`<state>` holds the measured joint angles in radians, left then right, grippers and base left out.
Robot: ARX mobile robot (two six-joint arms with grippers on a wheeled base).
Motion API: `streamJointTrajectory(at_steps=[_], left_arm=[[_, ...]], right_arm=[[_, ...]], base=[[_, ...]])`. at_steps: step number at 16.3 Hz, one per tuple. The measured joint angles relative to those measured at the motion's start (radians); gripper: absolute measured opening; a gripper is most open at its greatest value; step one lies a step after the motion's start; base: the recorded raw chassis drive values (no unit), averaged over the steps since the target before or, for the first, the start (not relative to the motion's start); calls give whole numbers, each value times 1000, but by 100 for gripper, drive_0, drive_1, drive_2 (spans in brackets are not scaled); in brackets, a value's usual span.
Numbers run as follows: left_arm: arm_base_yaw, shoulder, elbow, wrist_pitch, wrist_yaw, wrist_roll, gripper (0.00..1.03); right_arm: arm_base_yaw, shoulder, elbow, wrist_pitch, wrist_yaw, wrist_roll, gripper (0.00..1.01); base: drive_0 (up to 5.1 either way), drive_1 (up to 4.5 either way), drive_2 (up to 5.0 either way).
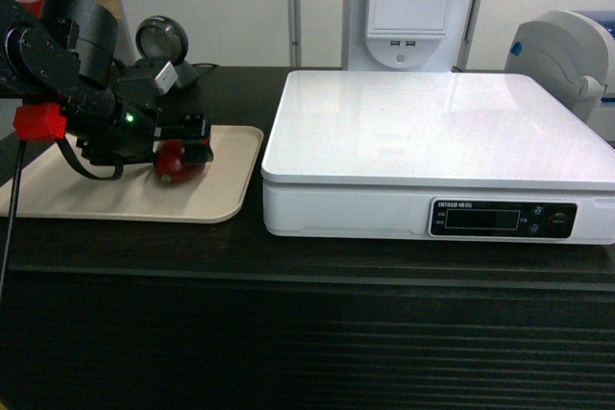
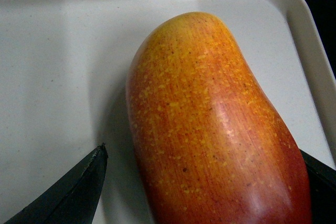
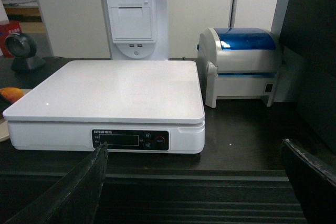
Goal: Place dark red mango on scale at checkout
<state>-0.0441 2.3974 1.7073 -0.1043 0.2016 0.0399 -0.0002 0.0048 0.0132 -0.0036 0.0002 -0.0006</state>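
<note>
Left gripper [image 1: 188, 148] fingers spread around dark red mango [image 2: 210, 129] on beige tray [image 2: 47, 77], not clamped; glossy, slippery, firm-looking, so grip mid-body across width.

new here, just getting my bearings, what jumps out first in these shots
The big white scale fills the right half of the dark counter, its top bare. To its left, the left gripper straddles the dark red mango lying on a beige tray. The right gripper hangs open in front of the scale.
</note>
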Motion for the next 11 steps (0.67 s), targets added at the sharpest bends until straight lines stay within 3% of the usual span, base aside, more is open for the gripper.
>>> streamJointTrajectory(at_steps=[1, 3, 4, 8, 11], left_arm=[[0, 0, 0, -3, 3, 10, 93], [0, 0, 0, 0, 14, 17, 70], [0, -2, 0, 1, 17, 17, 65], [0, -103, -112, 81, 44, 12, 63], [-66, -343, -248, 245, 107, -45, 63]], right_arm=[[0, 0, 0, 0, 0, 0, 98], [0, 0, 0, 0, 0, 0, 98], [0, 0, 0, 0, 0, 0, 98], [0, 0, 0, 0, 0, 0, 98], [0, 0, 0, 0, 0, 0, 98]], base=[[0, 0, 0], [0, 0, 0], [0, 0, 0], [0, 0, 0], [0, 0, 0]])
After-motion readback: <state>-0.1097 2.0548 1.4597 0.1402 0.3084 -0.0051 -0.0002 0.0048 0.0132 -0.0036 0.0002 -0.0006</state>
